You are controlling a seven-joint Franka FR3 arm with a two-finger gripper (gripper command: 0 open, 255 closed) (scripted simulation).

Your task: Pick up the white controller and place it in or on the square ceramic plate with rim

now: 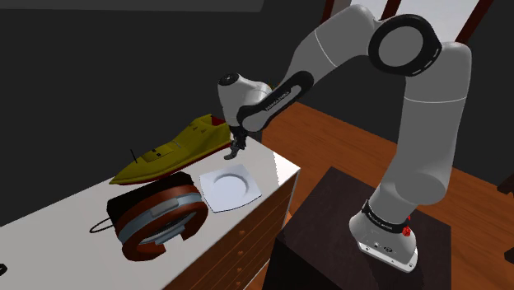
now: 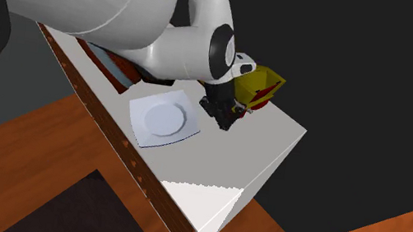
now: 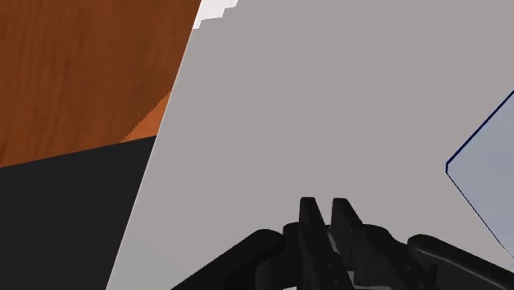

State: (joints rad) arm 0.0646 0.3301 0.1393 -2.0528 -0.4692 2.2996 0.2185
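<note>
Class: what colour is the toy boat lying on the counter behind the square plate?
The toy boat is yellow, best seen in the shoulder view.

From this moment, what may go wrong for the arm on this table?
The claw hangs low, close beside the yellow boat; a sideways swing may knock it. The square plate lies near the white top's edge; a push from the claw may slide it off.

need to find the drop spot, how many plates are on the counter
1. The white square plate lies near the counter's end, just by the gripper and next to the round red-brown thing. The arm could hide others.
</note>
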